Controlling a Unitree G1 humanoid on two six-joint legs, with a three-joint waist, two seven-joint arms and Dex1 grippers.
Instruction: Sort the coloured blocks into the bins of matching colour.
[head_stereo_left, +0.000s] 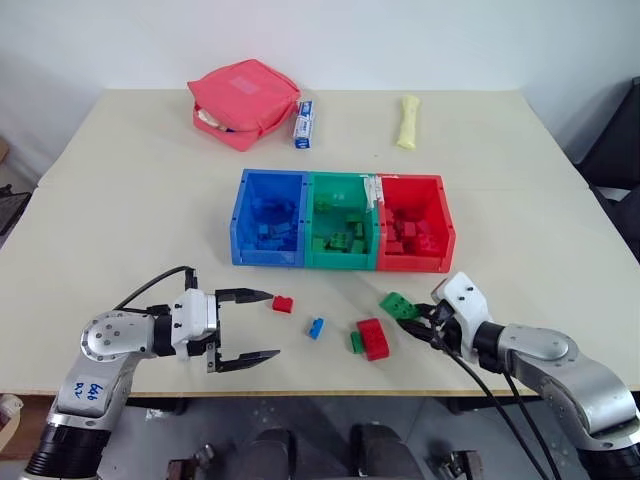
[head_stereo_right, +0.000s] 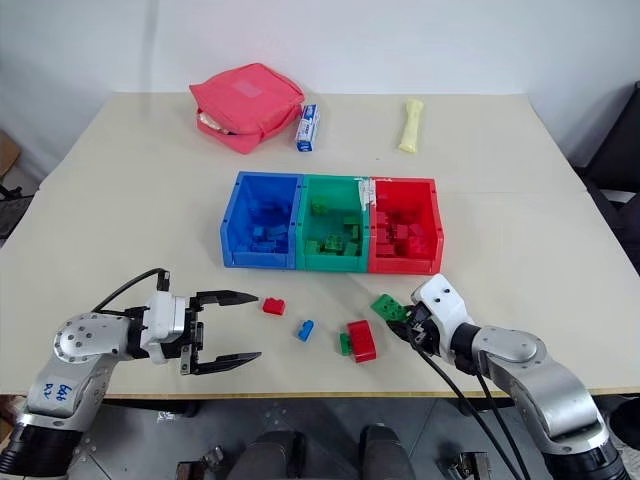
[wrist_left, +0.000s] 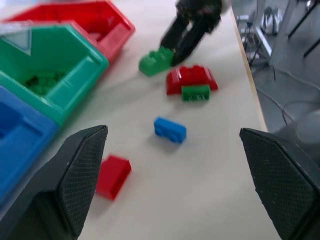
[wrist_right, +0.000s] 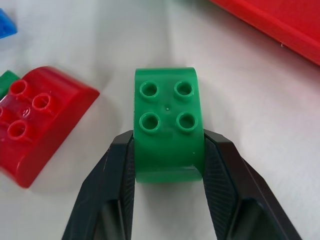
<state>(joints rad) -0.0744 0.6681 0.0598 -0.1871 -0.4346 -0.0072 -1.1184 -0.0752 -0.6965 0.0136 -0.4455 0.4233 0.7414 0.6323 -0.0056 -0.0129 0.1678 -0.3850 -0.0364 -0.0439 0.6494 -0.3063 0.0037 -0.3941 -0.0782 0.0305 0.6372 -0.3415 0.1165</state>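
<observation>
My right gripper (wrist_right: 167, 145) is shut on a green block (wrist_right: 167, 120) with four studs, which rests on the table just in front of the red bin (head_stereo_left: 447, 228). To its left lie a larger red block (head_stereo_left: 374, 338) with a small green block (head_stereo_left: 356, 342) against it, a small blue block (head_stereo_left: 316, 328) and a small red block (head_stereo_left: 283, 304). My left gripper (head_stereo_left: 272, 323) stands open, level above the table, its fingertips close to the small red block. The blue bin (head_stereo_left: 238, 225), green bin (head_stereo_left: 340, 262) and red bin each hold several blocks of their own colour.
At the far side of the table lie a pink-red zipped pouch (head_stereo_left: 244, 102), a small blue-white box (head_stereo_left: 304, 124) and a pale yellow roll (head_stereo_left: 408, 121). The loose blocks lie close to the table's front edge (head_stereo_left: 330, 392).
</observation>
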